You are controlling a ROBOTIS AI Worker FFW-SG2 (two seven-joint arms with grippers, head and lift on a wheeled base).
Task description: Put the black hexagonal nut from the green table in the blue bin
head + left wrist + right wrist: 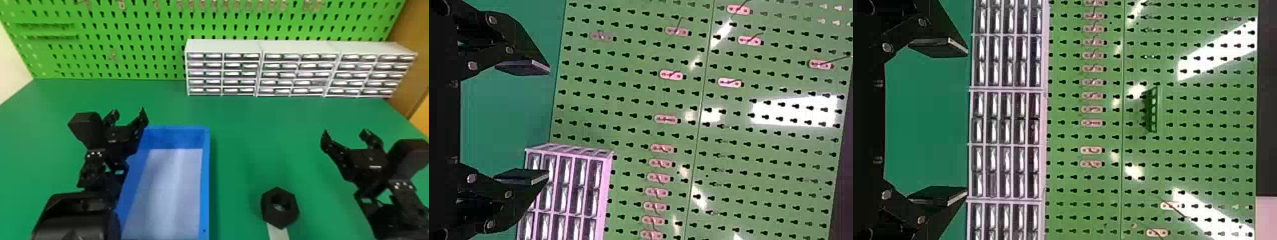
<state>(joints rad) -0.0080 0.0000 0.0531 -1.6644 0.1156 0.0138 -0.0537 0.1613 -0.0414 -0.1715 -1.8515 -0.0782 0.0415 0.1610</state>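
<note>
In the head view my left gripper stands open above the blue bin's left side, and my right gripper stands open over the table's right part. The black hexagonal nut rests on the green table, between the blue bin and my right arm, nearer the front than the right gripper. Its hole faces up. In the left wrist view the left gripper has its fingers wide apart with nothing between them. The right wrist view has the right gripper likewise parted and holding nothing.
A pale strip lies at the nut's front edge. White drawer cabinets line the table's back right, before a green pegboard. The bin has a whitish bottom and stands left of centre, partly behind the left arm.
</note>
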